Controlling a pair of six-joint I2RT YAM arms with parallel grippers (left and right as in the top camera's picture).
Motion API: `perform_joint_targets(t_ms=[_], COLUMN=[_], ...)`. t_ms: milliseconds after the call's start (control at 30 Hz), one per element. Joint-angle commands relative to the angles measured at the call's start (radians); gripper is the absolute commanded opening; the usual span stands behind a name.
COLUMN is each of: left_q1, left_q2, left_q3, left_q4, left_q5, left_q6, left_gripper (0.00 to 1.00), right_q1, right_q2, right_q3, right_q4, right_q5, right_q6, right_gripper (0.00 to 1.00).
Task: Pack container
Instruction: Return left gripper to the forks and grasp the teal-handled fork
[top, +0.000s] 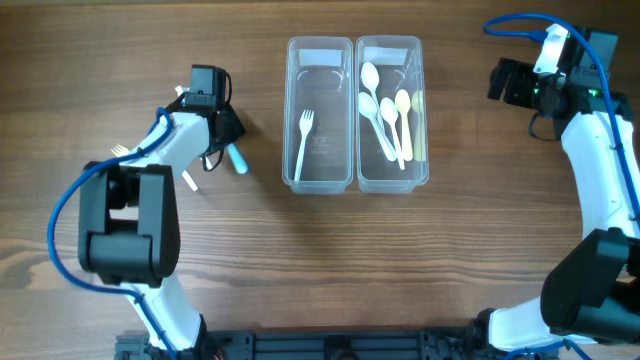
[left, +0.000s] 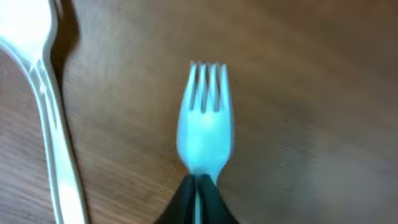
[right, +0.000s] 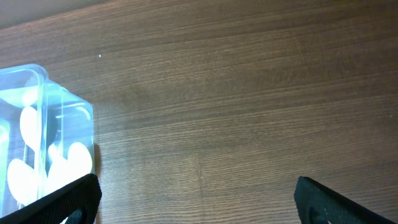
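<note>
While a loose white fork lies just beside it on the surface, my left gripper is clamped shut on a pale blue fork by its handle; only the left wrist view shows its tines. My right gripper gapes empty near the clear twin container, mid-surface, with spoons in its right tub.

Brown wood-grain tabletop, seemingly evenly lit

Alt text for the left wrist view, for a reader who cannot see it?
The left hand is shut on the handle of a light blue plastic fork, tines pointing to the top of the picture. Behind it is a brown wooden table; a white plastic utensil lies at the left edge.
</note>
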Motion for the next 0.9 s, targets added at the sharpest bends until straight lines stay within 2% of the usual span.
perform_joint_targets(t_ms=[0,333,400,467,500,600,867], left_q1=[0.000,0.000,0.000,0.000,0.000,-0.001,-0.001], left_q2=[0.029,-0.068,-0.095,-0.112,-0.125,-0.145,-0.140], left_q3=[-0.003,-0.002,-0.002,-0.002,-0.002,-0.002,-0.002], left_q4=[-0.002,-0.017,-0.012,-0.005,-0.001,0.017,0.053], left_q5=[0.018,0.017,0.021,0.039,0.051,0.051,0.054], left_q6=[-0.003,-0.002,-0.002,0.003,0.009,0.025,0.023], left_gripper=[0.04,0.04,0.14,0.41,0.47,0.52,0.54], right_q1=[0.004,0.004,0.004,0.004,0.004,0.004,0.004], right_q2=[-0.013,-0.013,-0.013,-0.013,-0.013,-0.013,-0.013], right_q3=[0.013,0.013,0.013,0.013,0.013,0.013,0.013], right_q4=[0.002,0.002,0.002,0.002,0.002,0.002,0.003], right_q5=[0.006,0.006,0.006,0.006,0.006,0.006,0.006], right_q6=[-0.010,-0.010,-0.010,-0.009,-0.010,-0.009,-0.009], right_gripper=[1.00,1.00,1.00,1.00,1.00,1.00,1.00])
